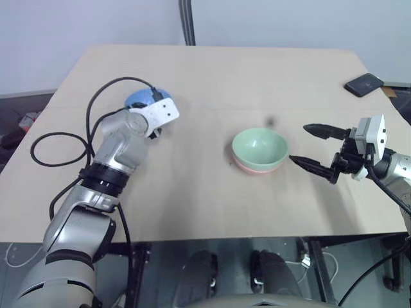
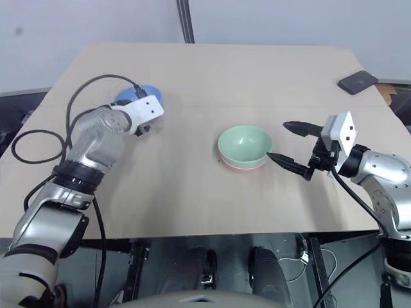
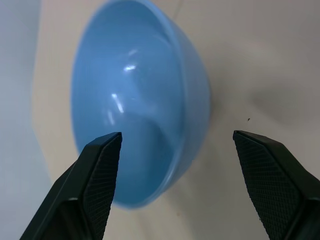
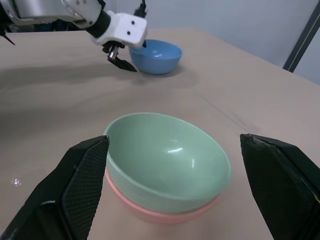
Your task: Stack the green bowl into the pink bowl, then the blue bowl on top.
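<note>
In the left eye view, the green bowl (image 1: pixel 259 147) sits nested in the pink bowl (image 1: pixel 257 168) mid-table, the spread-fingered right gripper (image 1: pixel 309 148) at its three o'clock. In the left wrist view, the left gripper (image 3: pixel 175 172) hangs with fingers apart, one over the blue bowl (image 3: pixel 137 100), the other outside its rim. In the right wrist view, that bowl stands at twelve o'clock from the stack.

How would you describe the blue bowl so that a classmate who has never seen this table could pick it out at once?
Start at the tan table and look to its far left part, where the left gripper sits. One finger reaches inside the blue bowl, the other stays outside its wall. It is sky blue and stands alone, while the green bowl is nested in the pink bowl mid-table.
</note>
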You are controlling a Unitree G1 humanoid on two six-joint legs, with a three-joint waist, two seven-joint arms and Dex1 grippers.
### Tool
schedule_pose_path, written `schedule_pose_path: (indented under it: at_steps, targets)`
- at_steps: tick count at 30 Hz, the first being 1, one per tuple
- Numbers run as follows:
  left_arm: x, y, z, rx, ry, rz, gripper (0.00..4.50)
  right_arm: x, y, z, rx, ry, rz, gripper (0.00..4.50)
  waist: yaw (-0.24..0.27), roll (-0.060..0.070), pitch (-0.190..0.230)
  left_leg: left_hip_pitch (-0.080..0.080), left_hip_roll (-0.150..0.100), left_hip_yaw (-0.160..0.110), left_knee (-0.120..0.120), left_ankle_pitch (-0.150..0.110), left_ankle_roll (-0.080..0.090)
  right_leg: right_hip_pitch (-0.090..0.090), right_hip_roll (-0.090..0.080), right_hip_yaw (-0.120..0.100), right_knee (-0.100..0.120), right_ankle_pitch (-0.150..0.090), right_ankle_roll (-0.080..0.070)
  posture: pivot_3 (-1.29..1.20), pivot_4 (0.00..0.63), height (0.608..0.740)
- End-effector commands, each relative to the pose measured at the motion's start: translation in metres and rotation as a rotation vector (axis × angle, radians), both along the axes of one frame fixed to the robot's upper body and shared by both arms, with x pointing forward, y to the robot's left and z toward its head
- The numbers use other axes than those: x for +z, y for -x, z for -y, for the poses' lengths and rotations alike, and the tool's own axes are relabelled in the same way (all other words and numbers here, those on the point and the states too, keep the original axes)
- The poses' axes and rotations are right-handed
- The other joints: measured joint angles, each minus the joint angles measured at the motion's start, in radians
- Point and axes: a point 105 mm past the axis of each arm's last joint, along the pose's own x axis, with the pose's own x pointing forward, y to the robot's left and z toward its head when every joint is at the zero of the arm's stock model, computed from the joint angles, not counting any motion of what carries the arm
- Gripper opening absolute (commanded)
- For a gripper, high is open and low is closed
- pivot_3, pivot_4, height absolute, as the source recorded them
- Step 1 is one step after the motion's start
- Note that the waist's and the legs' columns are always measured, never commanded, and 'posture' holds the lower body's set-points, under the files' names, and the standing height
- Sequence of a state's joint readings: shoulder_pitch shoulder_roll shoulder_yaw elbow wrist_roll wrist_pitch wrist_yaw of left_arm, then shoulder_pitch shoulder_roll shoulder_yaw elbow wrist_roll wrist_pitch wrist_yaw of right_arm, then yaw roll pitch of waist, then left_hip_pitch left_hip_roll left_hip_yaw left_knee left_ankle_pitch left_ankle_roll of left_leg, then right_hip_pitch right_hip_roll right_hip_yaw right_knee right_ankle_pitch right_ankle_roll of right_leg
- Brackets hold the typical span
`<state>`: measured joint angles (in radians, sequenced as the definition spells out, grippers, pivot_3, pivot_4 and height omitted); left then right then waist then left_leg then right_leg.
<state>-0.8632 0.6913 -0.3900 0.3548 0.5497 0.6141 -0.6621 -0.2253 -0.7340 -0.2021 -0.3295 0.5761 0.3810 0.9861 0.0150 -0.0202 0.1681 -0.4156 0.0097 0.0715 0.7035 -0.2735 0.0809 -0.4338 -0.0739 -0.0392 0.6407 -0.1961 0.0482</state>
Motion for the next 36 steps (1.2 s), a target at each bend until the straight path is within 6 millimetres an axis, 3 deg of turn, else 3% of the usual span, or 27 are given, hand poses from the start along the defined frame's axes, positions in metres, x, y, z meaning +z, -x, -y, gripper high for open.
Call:
schedule_pose_path:
  at_steps: [1,6,12,16,20,22,36]
  targets:
    - [0.016,-0.008,0.0,-0.02,-0.044,0.064,2.46,0.01,0.006,0.002,0.01,0.018,0.044,4.42,0.0,0.0,0.0,0.0,0.0,0.0,0.0,0.0,0.0,0.0,0.0,0.0,0.0,0.0,0.0,0.0,0.15,0.739]
    - [0.013,-0.008,0.005,-0.037,-0.006,0.047,0.06,0.01,0.008,0.005,-0.005,0.022,0.04,4.42,0.0,0.0,0.0,0.0,0.0,0.0,0.0,0.0,0.0,0.0,-0.001,0.0,0.0,0.0,0.0,0.0,0.15,0.739]
    - [0.019,0.002,0.024,-0.131,0.044,0.046,0.02,0.009,0.009,0.006,-0.014,0.015,0.024,4.42,0.0,0.0,0.0,0.0,0.0,0.0,0.0,0.0,0.0,0.0,-0.001,0.0,0.0,0.0,0.0,0.0,0.15,0.739]
    - [0.043,0.026,0.067,-0.385,0.139,0.086,0.02,0.008,0.01,0.01,-0.037,0.005,0.01,4.42,0.002,0.0,0.0,-0.001,0.0,0.0,0.0,0.0,0.0,-0.001,-0.003,0.0,0.001,0.0,0.0,0.0,0.15,0.739]
    - [0.062,0.064,0.115,-0.732,0.235,0.111,0.02,0.005,0.011,0.017,-0.09,-0.003,0.017,4.42,0.001,0.0,0.0,-0.001,-0.001,0.0,0.0,0.0,0.0,-0.001,-0.004,0.0,0.001,0.0,0.0,0.0,0.15,0.739]
    - [0.066,0.078,0.128,-0.846,0.26,0.11,0.02,0.006,0.01,0.021,-0.126,-0.021,0.036,4.42,0.0,0.0,0.0,0.0,-0.001,0.0,0.0,0.0,0.0,-0.001,-0.005,0.0,0.001,0.0,0.0,0.0,0.15,0.739]
    - [0.064,0.091,0.178,-1.292,0.104,-0.055,0.02,0.009,0.024,0.027,-0.227,-0.063,0.104,4.42,0.004,0.0,0.0,0.001,-0.003,0.001,0.0,-0.001,0.001,0.001,-0.003,0.001,0.0,0.0,0.0,0.0,0.15,0.739]
